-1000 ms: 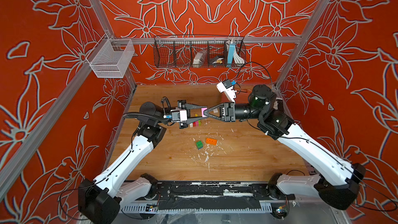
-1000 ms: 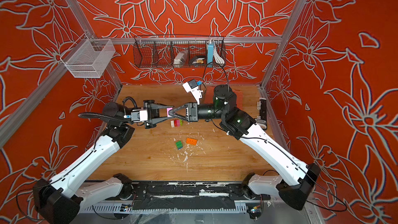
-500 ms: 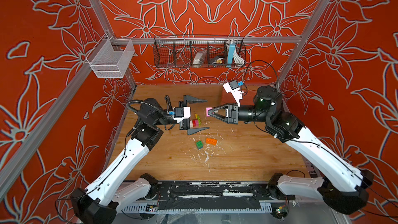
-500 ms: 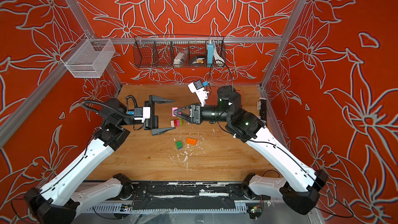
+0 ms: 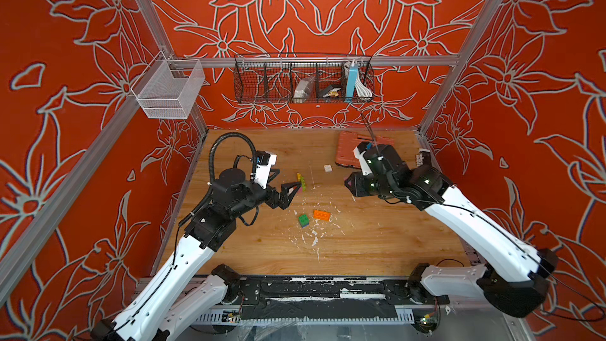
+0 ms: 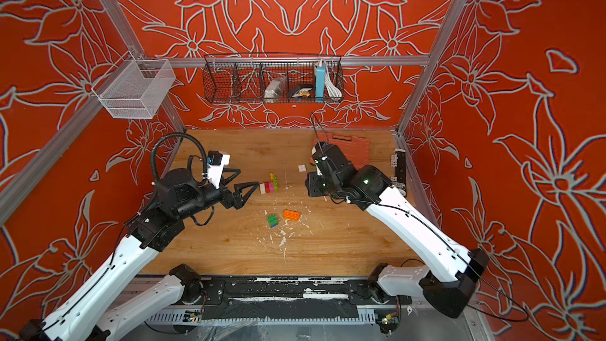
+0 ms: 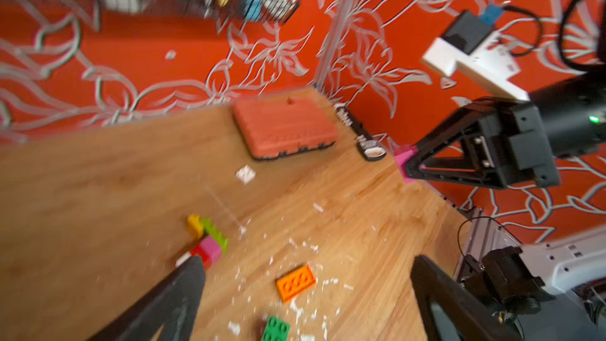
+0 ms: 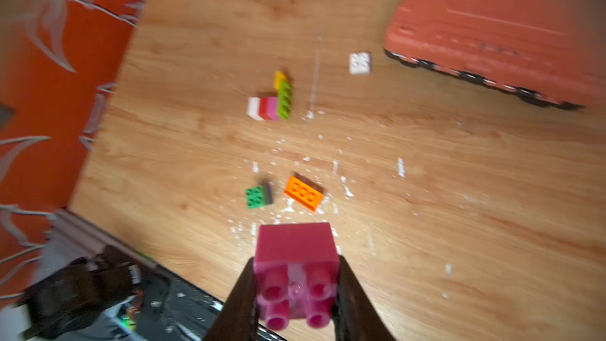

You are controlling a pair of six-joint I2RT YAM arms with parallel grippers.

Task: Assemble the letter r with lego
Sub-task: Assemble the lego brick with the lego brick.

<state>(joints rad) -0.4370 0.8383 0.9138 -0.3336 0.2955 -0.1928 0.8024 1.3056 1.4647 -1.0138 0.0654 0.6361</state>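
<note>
While right pincer [image 8: 296, 293] clamps 1 magenta studded plastic brick [image 8: 295, 250] aloft, left pincer [image 6: 247, 177] gapes empty. Step: adding brick. Next, probably: align studs over joined multicoloured brick row [image 6: 269, 186], press.

In a top view the left gripper [image 5: 290, 177] hovers with its jaws spread wide, one finger overlapping a joined strip of yellow and lime bricks [image 5: 303, 181] on the wooden table [image 5: 377, 241]. A green brick [image 5: 303, 220] and an orange brick [image 5: 322, 215] lie just beside each other among white flecks. A small white brick [image 5: 327, 168] sits near the ribbed orange case [image 5: 351, 150], and the right gripper [image 5: 351, 185] hangs well apart from the left.
</note>
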